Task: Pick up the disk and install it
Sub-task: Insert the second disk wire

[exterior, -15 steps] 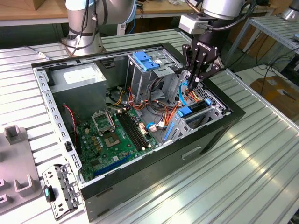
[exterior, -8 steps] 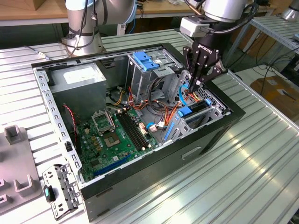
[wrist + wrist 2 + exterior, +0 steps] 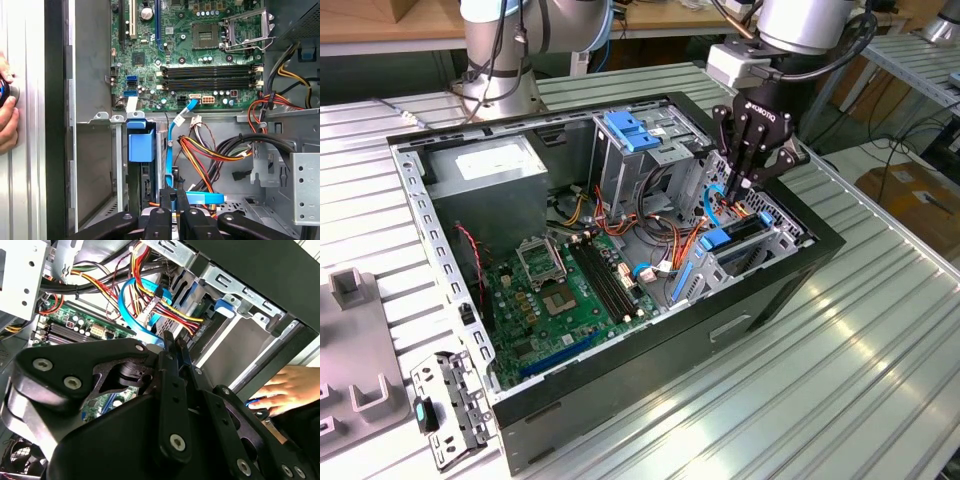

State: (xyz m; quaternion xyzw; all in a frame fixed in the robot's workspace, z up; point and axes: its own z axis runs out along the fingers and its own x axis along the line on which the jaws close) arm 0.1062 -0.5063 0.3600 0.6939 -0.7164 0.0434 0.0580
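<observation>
— On the exterior view's left, what do you have on the worktop [image 3: 880, 330]?

— You have a small metal bracket [image 3: 448, 408] with a green tab lying just outside the open computer case [image 3: 650, 370]. Inside the case, nearest that side, sits the grey power supply [image 3: 485, 165], and next to it the green motherboard [image 3: 570, 290] lies flat on the case floor.

— And further across?

— You come to the tall drive cage [image 3: 640, 150] with its blue handle on top, and red, orange and yellow wires spill out below it. Beyond that your gripper [image 3: 740, 190] hangs fingers-down over the case's far corner on the exterior view's right.

— How do your jaws stand?

— Your jaws are drawn close together, almost meeting. A blue cable [image 3: 712, 205] runs right at their tips, but you cannot tell from any view whether they pinch it or only touch it.

— Where is the disk?

— Your disk [image 3: 143, 167] is not in the jaws. It stands on edge in the low bay just beside the gripper, its blue rail tab uppermost, with the bay's metal walls on either side. In the exterior view it lies just below the fingertips.

— Anything else close by?

— A person's hand [image 3: 285, 387] is held up off the worktop, away from the case wall, with fingers on something small and blue.
</observation>
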